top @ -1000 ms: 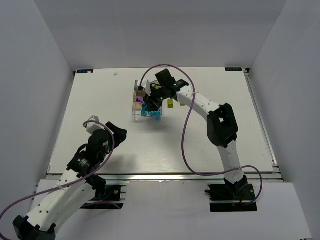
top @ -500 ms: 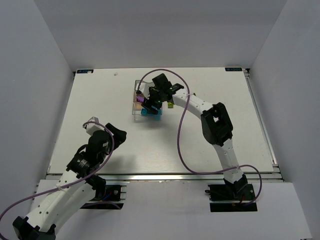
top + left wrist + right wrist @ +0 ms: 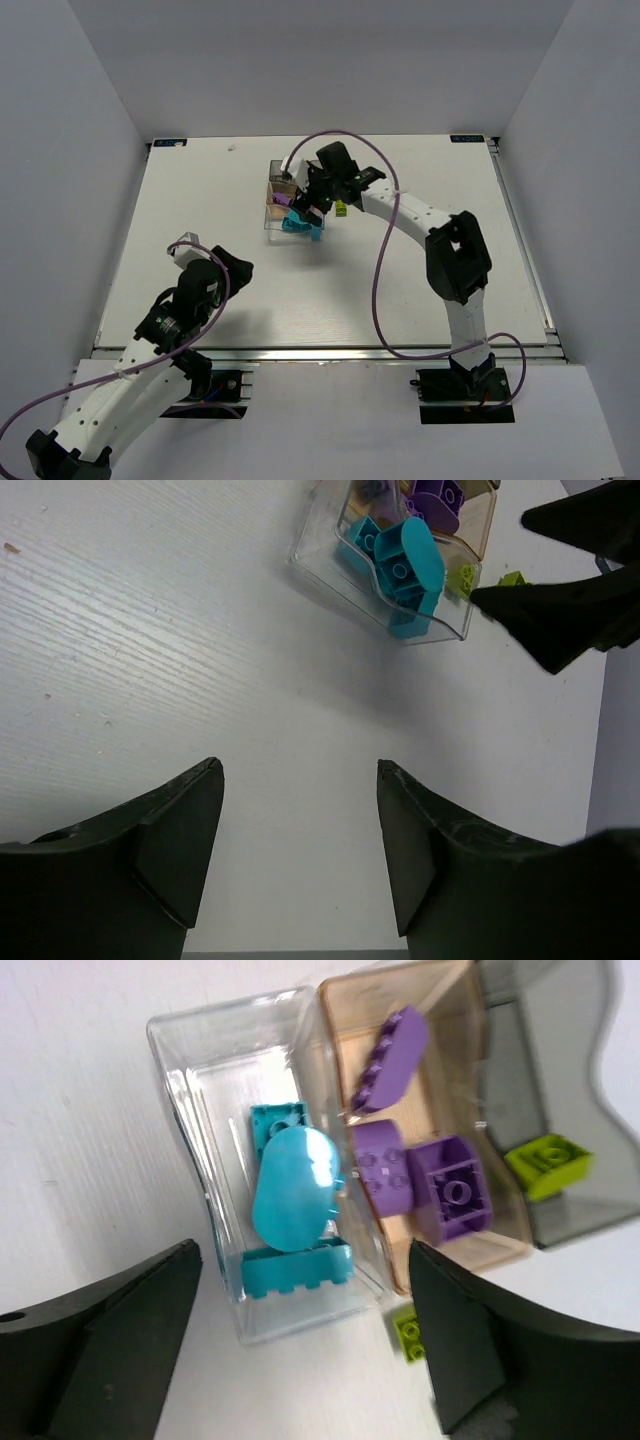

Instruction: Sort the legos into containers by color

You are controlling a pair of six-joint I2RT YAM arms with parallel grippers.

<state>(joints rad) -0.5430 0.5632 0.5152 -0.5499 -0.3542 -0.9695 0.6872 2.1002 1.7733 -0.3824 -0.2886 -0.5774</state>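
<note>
Three small bins stand in a row. The clear bin (image 3: 195, 1070) holds cyan legos (image 3: 292, 1185). The amber bin (image 3: 440, 1030) holds three purple legos (image 3: 452, 1188). The smoky grey bin (image 3: 540, 1070) holds one lime green lego (image 3: 547, 1163). Another lime lego (image 3: 406, 1331) lies on the table beside the clear bin. My right gripper (image 3: 305, 1335) is open and empty, just above the bins (image 3: 290, 205). My left gripper (image 3: 298, 850) is open and empty, far from the bins over bare table; the cyan legos (image 3: 400, 565) show at the top of its view.
A lime lego (image 3: 341, 208) lies on the white table (image 3: 200, 210) just right of the bins, by the right arm. White walls enclose the table on three sides. The left arm (image 3: 185, 300) rests at the near left.
My right gripper has shifted slightly back and right above the bins, and the arm's elbow has swung to the right. The left arm has not moved.
</note>
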